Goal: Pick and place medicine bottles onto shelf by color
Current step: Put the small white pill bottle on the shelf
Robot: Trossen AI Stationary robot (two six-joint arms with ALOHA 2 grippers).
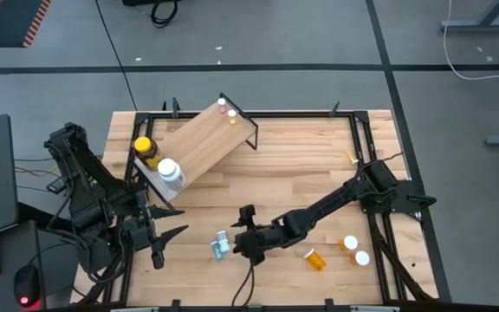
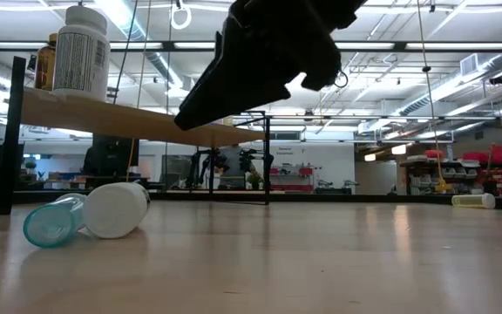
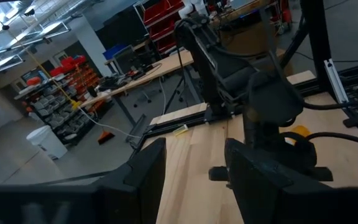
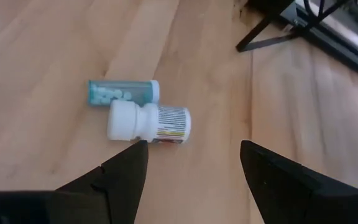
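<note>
A teal vial (image 4: 122, 91) and a small white bottle (image 4: 148, 122) lie on their sides on the tabletop, touching each other, near the table's front edge (image 1: 221, 245). My right gripper (image 4: 194, 155) hangs open just to their right, slanting down, its fingers clear of both (image 1: 239, 244). The shelf (image 1: 199, 146) stands at the far left and carries an amber jar (image 1: 145, 149), a white-capped bottle (image 1: 170, 172) and two tiny vials (image 1: 226, 108). My left gripper (image 1: 176, 223) waits open and level at the near left.
An orange vial (image 1: 315, 258) lies on its side at the near right, with two white-capped orange vials (image 1: 356, 250) standing beyond it. A small yellow item (image 1: 351, 157) lies at the right by the black frame (image 1: 366, 139) that rims the table.
</note>
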